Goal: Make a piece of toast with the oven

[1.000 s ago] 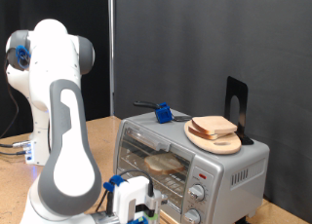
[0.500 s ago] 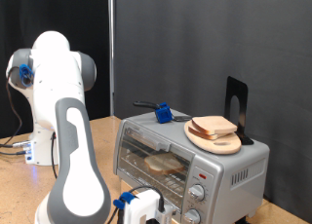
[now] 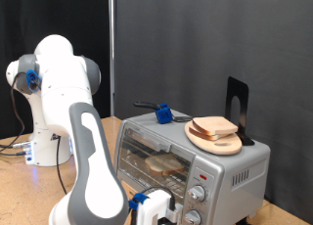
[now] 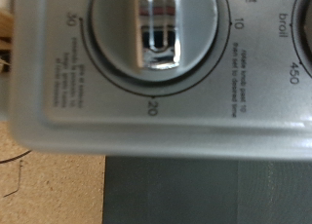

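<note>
The oven [image 3: 191,166] is sitting on the worktop [image 3: 20,191] at about 4 o'clock in the exterior view, its glass door shut. One piece of toast [image 3: 164,165] is lying on the wire rack inside, showing through the glass. Two more, like slices are resting on a round wooden plate [image 3: 217,140] on the oven's roof, toward 3 o'clock. The hand [image 3: 156,207] is hanging at the oven's lower front, near 6 o'clock, just beside the knobs [image 3: 198,195]. The wrist view is filled by one timer knob [image 4: 159,31] and its printed scale; whether the hand is open or closed I cannot tell.
</note>
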You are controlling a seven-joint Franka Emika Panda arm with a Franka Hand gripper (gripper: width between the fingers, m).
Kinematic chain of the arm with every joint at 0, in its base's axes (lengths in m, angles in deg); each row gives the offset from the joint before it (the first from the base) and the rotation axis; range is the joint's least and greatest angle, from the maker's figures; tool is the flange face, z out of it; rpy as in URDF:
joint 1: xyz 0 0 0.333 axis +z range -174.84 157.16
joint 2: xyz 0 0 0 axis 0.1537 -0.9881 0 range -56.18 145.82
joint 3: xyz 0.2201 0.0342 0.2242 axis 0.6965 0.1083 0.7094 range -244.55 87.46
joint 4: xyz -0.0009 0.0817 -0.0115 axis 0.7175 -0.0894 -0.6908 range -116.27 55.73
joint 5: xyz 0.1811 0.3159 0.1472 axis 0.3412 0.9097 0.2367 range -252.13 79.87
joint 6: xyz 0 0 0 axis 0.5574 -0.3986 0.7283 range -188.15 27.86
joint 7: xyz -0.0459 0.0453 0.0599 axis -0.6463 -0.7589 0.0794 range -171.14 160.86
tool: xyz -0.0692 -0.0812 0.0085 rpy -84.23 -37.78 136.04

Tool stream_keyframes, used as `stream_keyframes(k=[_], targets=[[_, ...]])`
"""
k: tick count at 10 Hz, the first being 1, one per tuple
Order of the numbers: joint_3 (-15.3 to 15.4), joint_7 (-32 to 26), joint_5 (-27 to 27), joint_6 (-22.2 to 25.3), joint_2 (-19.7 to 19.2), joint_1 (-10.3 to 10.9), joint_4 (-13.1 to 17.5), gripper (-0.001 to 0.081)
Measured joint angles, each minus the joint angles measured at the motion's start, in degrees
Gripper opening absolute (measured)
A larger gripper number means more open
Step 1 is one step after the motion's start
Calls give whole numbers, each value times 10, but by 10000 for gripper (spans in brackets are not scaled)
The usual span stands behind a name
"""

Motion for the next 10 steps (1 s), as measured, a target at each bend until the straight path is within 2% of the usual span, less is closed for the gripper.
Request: stream_keyframes(k=[2, 6, 9, 10], targets=[[0, -5, 1, -3, 3, 8, -3, 800], [0, -31, 6, -39, 18, 20, -17, 800], [0, -31, 5, -41, 19, 24, -19, 800], [0, -31, 5, -41, 19, 25, -20, 706]])
